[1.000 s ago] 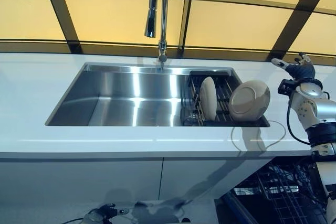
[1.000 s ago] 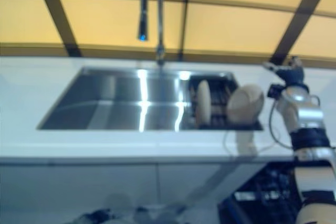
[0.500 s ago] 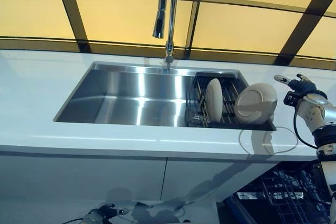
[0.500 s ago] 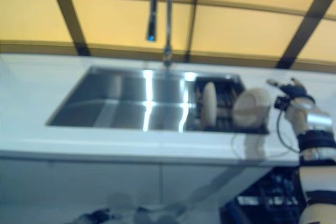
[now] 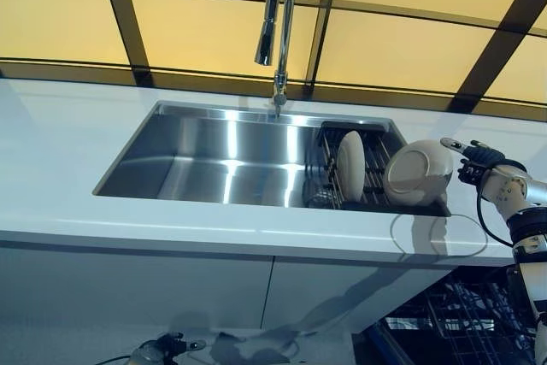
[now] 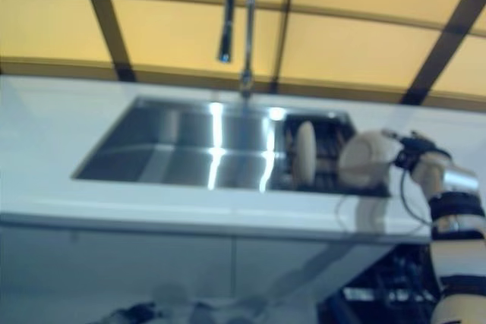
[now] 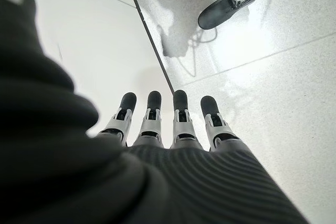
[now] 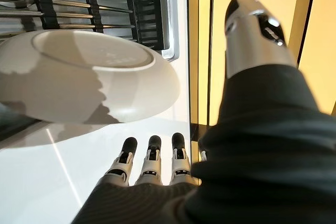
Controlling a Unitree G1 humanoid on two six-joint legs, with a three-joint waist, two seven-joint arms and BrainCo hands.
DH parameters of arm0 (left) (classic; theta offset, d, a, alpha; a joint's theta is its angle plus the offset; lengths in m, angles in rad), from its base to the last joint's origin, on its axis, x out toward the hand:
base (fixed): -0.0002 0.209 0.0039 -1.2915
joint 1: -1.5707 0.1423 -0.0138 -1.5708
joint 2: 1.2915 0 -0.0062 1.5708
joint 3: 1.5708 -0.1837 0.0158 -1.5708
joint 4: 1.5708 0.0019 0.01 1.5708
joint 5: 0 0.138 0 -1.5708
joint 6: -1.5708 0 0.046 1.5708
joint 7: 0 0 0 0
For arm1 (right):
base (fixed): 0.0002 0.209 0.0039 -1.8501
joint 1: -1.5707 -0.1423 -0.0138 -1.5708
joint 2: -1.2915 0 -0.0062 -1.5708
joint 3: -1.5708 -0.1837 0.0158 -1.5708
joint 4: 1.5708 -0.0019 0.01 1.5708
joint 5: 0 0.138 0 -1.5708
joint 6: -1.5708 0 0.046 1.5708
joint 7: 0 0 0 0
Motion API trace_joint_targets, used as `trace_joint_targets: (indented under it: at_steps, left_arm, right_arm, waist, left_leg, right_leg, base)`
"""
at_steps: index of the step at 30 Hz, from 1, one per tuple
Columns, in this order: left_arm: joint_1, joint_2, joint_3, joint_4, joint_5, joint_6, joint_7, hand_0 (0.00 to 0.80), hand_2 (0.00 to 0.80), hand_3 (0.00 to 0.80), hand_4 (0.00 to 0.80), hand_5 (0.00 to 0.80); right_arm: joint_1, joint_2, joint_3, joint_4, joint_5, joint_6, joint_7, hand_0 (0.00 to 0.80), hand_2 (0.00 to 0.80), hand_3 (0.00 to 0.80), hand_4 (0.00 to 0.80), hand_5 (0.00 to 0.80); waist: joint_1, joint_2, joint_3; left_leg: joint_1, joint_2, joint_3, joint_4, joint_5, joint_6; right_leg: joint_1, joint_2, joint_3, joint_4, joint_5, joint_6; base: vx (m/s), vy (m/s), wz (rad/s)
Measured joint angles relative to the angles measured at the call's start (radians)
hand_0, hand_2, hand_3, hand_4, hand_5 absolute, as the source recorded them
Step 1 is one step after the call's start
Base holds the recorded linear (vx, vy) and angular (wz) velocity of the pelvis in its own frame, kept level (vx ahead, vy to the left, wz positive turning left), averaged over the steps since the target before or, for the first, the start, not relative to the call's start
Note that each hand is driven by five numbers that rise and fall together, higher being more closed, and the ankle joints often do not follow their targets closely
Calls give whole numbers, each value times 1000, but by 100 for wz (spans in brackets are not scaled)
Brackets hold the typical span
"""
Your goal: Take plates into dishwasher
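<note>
Two pale plates are in a black wire rack (image 5: 376,153) at the sink's right end. One plate (image 5: 349,164) stands on edge in the rack. The other plate (image 5: 418,173) leans tilted at the rack's right end, its underside facing me. My right hand (image 5: 479,158) hovers just right of that tilted plate, open with straight fingers; in the right wrist view the plate (image 8: 84,77) lies past my fingers (image 8: 152,156) and apart from them. My left hand (image 5: 158,350) hangs low by the floor, open, holding nothing.
A steel sink (image 5: 222,160) is set in a white counter (image 5: 68,177), with a tall faucet (image 5: 278,23) behind it. The open dishwasher's wire basket (image 5: 461,314) shows below the counter at the lower right. White cabinet doors (image 5: 171,288) are below the sink.
The camera has shifted. My right hand has dropped and come closer to the tilted plate's right edge. The plates have not moved in the rack.
</note>
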Motion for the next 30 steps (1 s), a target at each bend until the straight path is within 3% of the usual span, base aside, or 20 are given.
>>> trace_joint_targets:
  at_steps: [11, 18, 30]
  left_arm:
    - [-6, 0, -3, 0, -2, 20, -7, 0, 0, 0, 0, 0]
    - [-20, 1, -9, 0, -20, 27, -19, 0, 0, 0, 0, 0]
    - [-24, 2, -9, 0, -24, 42, -35, 0, 0, 0, 0, 0]
  right_arm:
    - [0, 18, 0, 31, -4, 21, 8, 0, 0, 0, 0, 0]
    - [0, 34, 8, 33, -21, 38, 91, 0, 0, 0, 0, 0]
    - [0, 49, 26, 32, -21, 76, 89, 0, 0, 0, 0, 0]
  waist:
    - [0, 0, -1]
    - [0, 1, -3]
    - [0, 1, -7]
  left_leg:
    - [0, -2, -1, 1, 0, 0]
    - [0, -2, -4, 0, 1, 1]
    - [1, -3, -2, 0, 2, 2]
  right_leg:
    - [1, -1, 1, 0, 3, -4]
    - [2, -2, -1, 0, 3, -5]
    - [2, -3, -1, 0, 4, -5]
  base:
    - [0, 0, 0]
    - [0, 0, 0]
    - [0, 0, 0]
